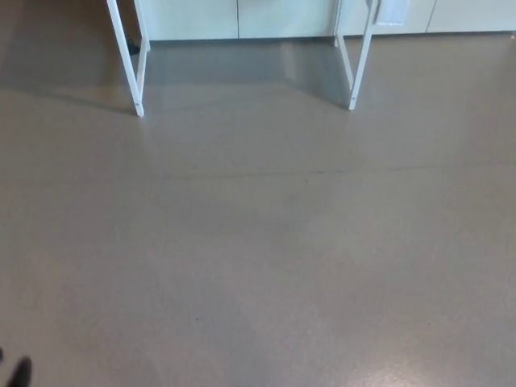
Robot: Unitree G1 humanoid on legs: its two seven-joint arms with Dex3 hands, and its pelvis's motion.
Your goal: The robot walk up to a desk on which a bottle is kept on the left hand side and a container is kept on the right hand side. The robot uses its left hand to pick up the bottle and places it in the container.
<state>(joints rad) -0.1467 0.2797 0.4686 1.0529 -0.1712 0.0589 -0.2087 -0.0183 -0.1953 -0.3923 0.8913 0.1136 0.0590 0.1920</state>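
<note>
You are looking down at a wide stretch of grey-brown floor (258,266), which fills nearly the whole head view. At the top, two white frame legs of a desk stand on it: the left leg (127,56) slants down to a foot near the upper left, and the right leg (359,60) comes down to a foot right of centre. Each leg is made of two bars that meet at the foot. The desk's top lies above the picture's edge, so you see neither the bottle nor the container; where they sit cannot be told from here. Behind the legs runs a row of pale panels (242,18) with thin upright seams between them, reaching down to the floor. A small white plate (393,11) hangs just beside the upper part of the right leg. The floor between and behind the legs lies in a darker shadow (242,72), and a faint thin line (306,172) crosses the floor from side to side below the feet. Soft patches of light gleam toward the lower right.

Of the robot you get only a black sliver of the left hand (18,372) in the bottom left corner, over the floor and well apart from the desk legs. Too little of it shows for you to tell whether its fingers are apart or together. The right hand does not show at all
</note>
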